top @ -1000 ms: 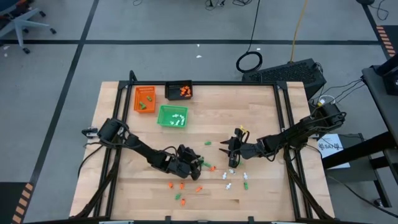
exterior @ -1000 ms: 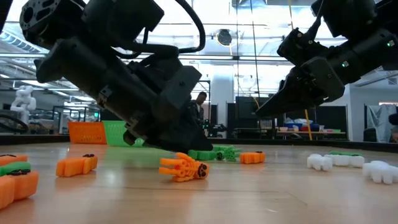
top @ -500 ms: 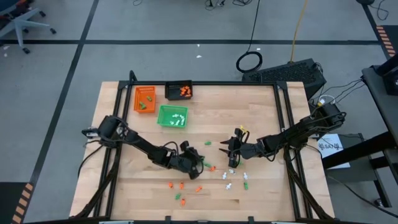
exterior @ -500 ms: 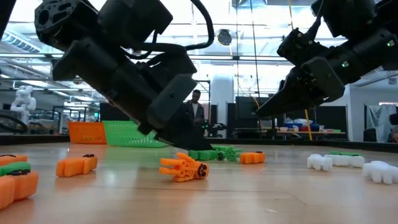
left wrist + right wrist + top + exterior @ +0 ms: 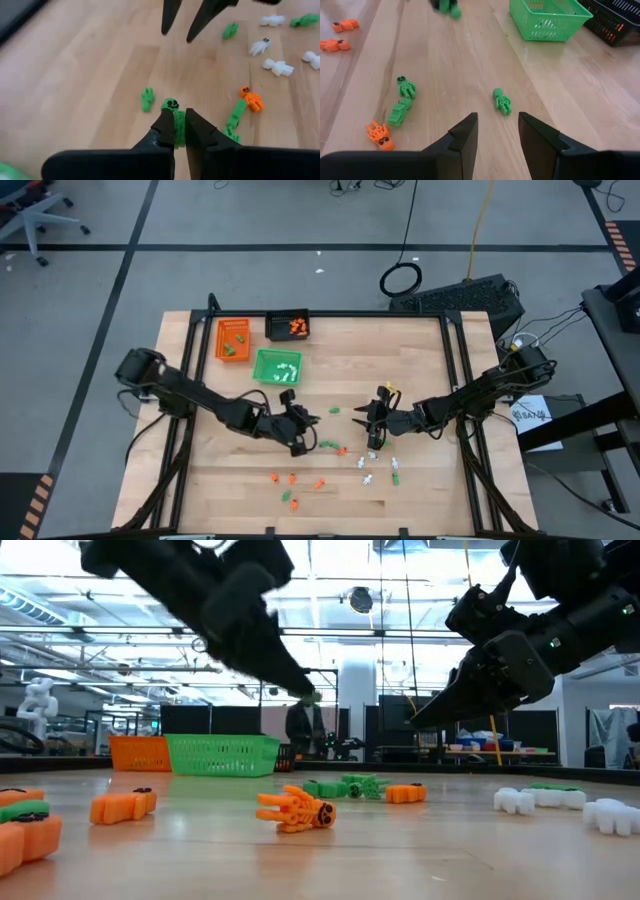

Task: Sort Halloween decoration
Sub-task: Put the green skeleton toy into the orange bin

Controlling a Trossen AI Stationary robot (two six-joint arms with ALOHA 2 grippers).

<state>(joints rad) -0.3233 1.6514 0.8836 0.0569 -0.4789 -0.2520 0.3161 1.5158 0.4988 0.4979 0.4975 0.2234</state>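
Observation:
The Halloween decoration is a scatter of tiny orange, white and green figures lying flat on the wooden table. My left gripper hangs above the table's middle, shut on one green figure. The same gripper and piece show far off in the right wrist view. My right gripper hovers open to the right of it. Another green figure lies on the table ahead of its fingers. My left gripper pinches the green figure by its body between the two fingers, so that the round head sticks out past the fingertips. The fingers slant down from the table's left side. The figure is lifted clear of the table.
Three small trays stand at the far left: orange, black and green, each with a few pieces inside. Loose figures lie between and in front of the two grippers. Bare wood shows on the table's far right.
My left gripper has risen from the table among the pieces, moved a little toward the far edge and the green tray, and rolled about its own axis. It now hangs well above the wood. My right gripper has kept still.

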